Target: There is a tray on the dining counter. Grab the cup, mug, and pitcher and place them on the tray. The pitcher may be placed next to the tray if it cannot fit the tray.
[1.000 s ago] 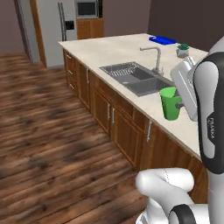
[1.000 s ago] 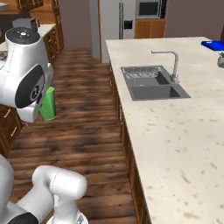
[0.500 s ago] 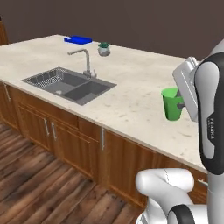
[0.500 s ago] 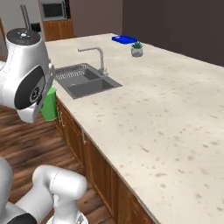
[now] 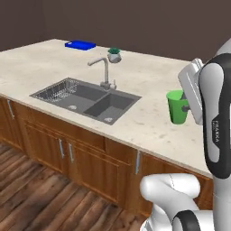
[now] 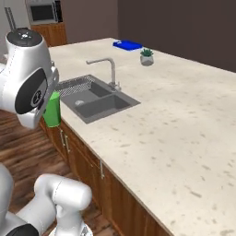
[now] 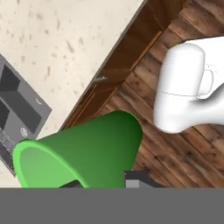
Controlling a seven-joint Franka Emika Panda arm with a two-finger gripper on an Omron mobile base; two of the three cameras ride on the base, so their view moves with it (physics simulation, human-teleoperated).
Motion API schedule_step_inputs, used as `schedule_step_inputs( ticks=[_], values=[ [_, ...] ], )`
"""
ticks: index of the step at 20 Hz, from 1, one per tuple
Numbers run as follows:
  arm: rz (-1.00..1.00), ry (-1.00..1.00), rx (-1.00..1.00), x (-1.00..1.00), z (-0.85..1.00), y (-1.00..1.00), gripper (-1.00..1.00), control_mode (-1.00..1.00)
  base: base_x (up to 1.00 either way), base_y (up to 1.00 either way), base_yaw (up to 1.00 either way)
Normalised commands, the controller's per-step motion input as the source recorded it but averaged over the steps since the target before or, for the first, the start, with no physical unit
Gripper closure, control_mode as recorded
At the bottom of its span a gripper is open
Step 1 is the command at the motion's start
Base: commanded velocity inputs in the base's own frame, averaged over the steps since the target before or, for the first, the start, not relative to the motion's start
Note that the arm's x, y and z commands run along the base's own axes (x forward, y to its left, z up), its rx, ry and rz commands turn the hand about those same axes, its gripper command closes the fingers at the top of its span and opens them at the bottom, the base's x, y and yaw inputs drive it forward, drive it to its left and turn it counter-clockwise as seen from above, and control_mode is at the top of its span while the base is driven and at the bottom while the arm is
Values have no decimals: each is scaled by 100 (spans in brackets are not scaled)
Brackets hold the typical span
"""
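The green cup (image 5: 177,108) hangs in the air at the near edge of the dining counter (image 5: 149,76), held at its side by my gripper (image 5: 185,108), which is shut on it. In the right base view the cup (image 6: 52,110) shows beside my arm's wrist, in front of the cabinets. From the hand view the cup (image 7: 83,151) lies tilted between the fingertips (image 7: 133,177), its mouth toward the lower left. The blue tray (image 5: 80,44) lies flat at the far end of the counter (image 6: 175,120), also seen as a tray (image 6: 127,44) beyond the faucet. The mug and pitcher are out of view.
A grey double sink (image 5: 85,97) with a tall faucet (image 5: 104,72) is set into the counter between me and the tray. A small potted plant (image 5: 114,54) stands beyond the faucet, near the tray. Wooden cabinets (image 5: 67,149) and plank floor lie below.
The whole picture has shifted, so the base has moved: the counter now faces me broadly and the tray sits nearer the upper left. The cup stays in the gripper.
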Motion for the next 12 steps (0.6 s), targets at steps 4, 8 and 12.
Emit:
schedule_step_inputs(
  ticks=[4, 8, 12],
  values=[
    [0, 0, 0, 0, 0, 0, 100, 100, 93, 100, -22],
    [0, 0, 0, 0, 0, 0, 100, 100, 81, 100, -26],
    [0, 0, 0, 0, 0, 0, 100, 100, 77, 100, -27]
  ],
)
